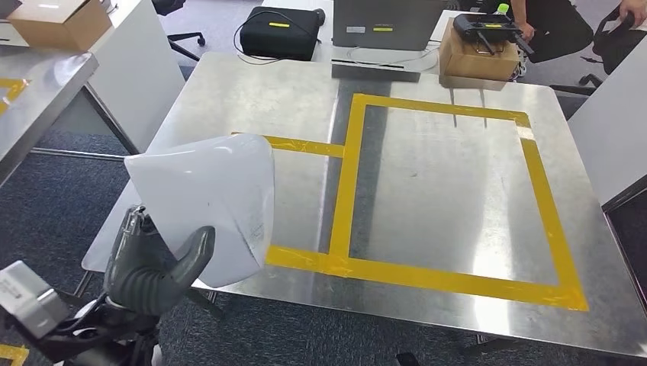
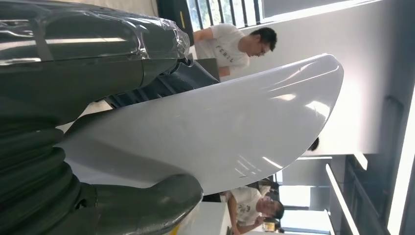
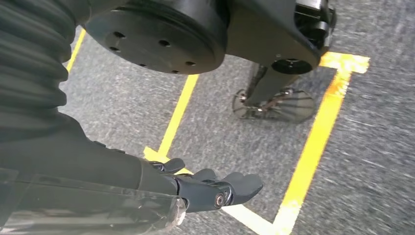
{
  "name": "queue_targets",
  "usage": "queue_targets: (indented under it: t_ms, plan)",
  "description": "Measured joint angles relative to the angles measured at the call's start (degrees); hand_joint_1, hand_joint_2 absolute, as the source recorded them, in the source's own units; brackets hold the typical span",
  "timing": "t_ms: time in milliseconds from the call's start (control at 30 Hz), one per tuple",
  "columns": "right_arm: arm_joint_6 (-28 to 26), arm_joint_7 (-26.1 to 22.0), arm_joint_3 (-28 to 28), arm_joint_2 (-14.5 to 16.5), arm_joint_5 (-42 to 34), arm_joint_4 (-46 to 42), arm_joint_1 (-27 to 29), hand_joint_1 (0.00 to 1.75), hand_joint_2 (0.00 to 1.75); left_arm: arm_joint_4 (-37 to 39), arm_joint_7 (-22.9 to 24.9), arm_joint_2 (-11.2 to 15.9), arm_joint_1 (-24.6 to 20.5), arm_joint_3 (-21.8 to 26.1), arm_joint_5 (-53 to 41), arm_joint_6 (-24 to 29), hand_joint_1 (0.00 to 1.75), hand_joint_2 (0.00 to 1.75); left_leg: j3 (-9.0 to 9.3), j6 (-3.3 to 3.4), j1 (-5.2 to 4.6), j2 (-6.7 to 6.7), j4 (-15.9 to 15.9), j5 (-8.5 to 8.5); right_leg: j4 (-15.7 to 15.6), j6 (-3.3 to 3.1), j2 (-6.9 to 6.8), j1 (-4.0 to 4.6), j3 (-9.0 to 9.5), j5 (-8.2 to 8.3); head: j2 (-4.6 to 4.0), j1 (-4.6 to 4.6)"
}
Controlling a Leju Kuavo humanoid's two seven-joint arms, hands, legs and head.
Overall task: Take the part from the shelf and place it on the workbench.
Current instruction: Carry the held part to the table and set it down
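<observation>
The part (image 1: 206, 198) is a white curved plastic shell. My left hand (image 1: 156, 267) grips its lower edge, thumb on the near face, and holds it upright above the front left corner of the steel workbench (image 1: 252, 91). In the left wrist view the part (image 2: 210, 132) sits between my thumb (image 2: 147, 205) and the darker fingers (image 2: 161, 83). A yellow tape rectangle (image 1: 450, 278) marks the bench top to the right of the part. My right hand (image 3: 205, 188) hangs over grey carpet with its fingers loosely extended and nothing in it.
A cardboard box (image 1: 477, 55) with a black device on top sits at the bench's far edge. Behind it are a black case (image 1: 278, 30) and a grey unit (image 1: 385, 23). Another table (image 1: 38, 84) stands at left, a white panel (image 1: 610, 137) at right. People stand beyond the bench.
</observation>
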Motion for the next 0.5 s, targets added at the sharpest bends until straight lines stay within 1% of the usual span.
queue_targets:
  t_ms: [33, 67, 100, 133, 167, 233, 300, 333, 400, 433, 500]
  plan:
    - [0.0, 0.0, 0.0, 0.0, 0.0, 0.0, 0.0, 0.00, 1.75, 0.0, 0.9, 0.0, -0.1, 0.0, -1.3, 0.1, 1.75, 1.75, 0.73, 0.60, -0.07, 0.07, -1.5, 0.19, 0.4, 0.33, 0.07, 0.04, -0.06, -0.34, 0.00, -0.30]
    - [0.1, 0.0, 0.0, -0.1, -0.1, 0.0, 0.0, 0.00, 1.75, 0.0, 2.2, 0.1, -0.3, 0.0, -3.2, 0.3, 1.75, 1.75, 0.99, 1.19, -0.23, 0.04, -1.8, -0.39, 0.6, 0.56, 0.12, 0.15, -0.19, -0.51, 0.00, -0.37]
    - [0.1, 0.0, 0.0, -0.1, -0.1, 0.0, 0.0, 0.00, 1.75, 0.0, 3.8, 0.2, -0.8, 0.0, -5.5, 0.4, 1.75, 1.75, 1.12, 1.93, -0.29, -0.05, -2.2, -0.55, 0.7, 0.68, 0.10, 0.22, -0.23, -0.58, 0.00, -0.27]
    - [0.2, 0.0, 0.0, -0.1, 0.0, 0.0, 0.0, 0.00, 1.75, 0.0, 5.5, 0.3, -1.4, 0.0, -7.9, 0.3, 1.75, 1.75, 1.08, 2.49, -0.36, -0.18, -2.0, -0.61, 0.5, 0.69, 0.04, 0.23, -0.15, -0.54, 0.00, 0.04]
    - [0.2, 0.0, 0.0, -0.1, 0.0, 0.0, 0.1, 0.00, 1.75, 0.0, 7.1, 0.4, -2.1, 0.0, -10.1, 0.2, 1.75, 1.75, 1.10, 2.39, -0.38, -0.31, -2.0, -0.70, 0.3, 0.71, -0.02, 0.22, -0.01, -0.53, 0.00, 0.25]
    - [0.4, 0.1, 0.0, 0.0, 0.2, 0.0, 0.0, 0.00, 1.75, 0.2, 11.1, 0.6, -4.0, -0.1, -15.5, -1.3, 1.75, 1.75, 1.13, 2.50, -0.41, -0.54, -2.0, -0.74, 0.0, 0.77, -0.12, 0.20, 0.28, -0.51, 0.00, 0.37]
    - [0.6, 0.2, 0.0, 0.0, 0.6, 0.0, -0.1, 0.00, 1.75, 0.8, 16.9, 1.0, -7.1, -0.3, -23.1, -4.9, 1.75, 1.75, 1.15, 2.56, -0.41, -0.77, -2.0, -0.78, -0.3, 0.88, -0.22, 0.19, 0.39, -0.46, 0.00, 0.47]
    - [0.9, 0.4, 0.1, 0.0, 0.9, 0.0, -0.2, 0.00, 1.75, 1.5, 20.1, 1.2, -9.4, -0.5, -26.9, -8.0, 1.75, 1.75, 1.14, 2.59, -0.41, -0.93, -2.0, -0.77, -0.4, 0.94, -0.32, 0.19, 0.42, -0.43, 0.00, 0.51]
    - [1.4, 1.0, 0.1, 0.2, 1.4, 0.0, -0.7, 0.00, 1.75, 3.7, 25.5, 1.4, -15.1, -1.3, -33.1, -16.6, 1.75, 1.75, 1.12, 2.64, -0.43, -1.27, -2.0, -0.74, -0.5, 1.15, -0.49, 0.16, 0.44, -0.39, 0.00, 0.56]
    - [1.7, 1.3, 0.2, 0.3, 1.7, 0.0, -1.0, 0.00, 1.75, 5.3, 27.2, 1.4, -18.0, -2.0, -35.6, -21.2, 1.75, 1.75, 1.11, 2.67, -0.44, -1.39, -2.0, -0.72, -0.6, 1.32, -0.54, 0.13, 0.45, -0.36, 0.00, 0.56]
    - [2.3, 1.9, 0.2, 0.4, 2.1, 0.0, -1.8, 0.00, 1.75, 9.4, 28.4, 0.9, -23.8, -3.7, -39.7, -28.5, 1.75, 1.75, 1.10, 2.76, -0.50, -1.57, -2.0, -0.67, -0.7, 1.64, -0.56, 0.05, 0.45, -0.31, 0.00, 0.57]
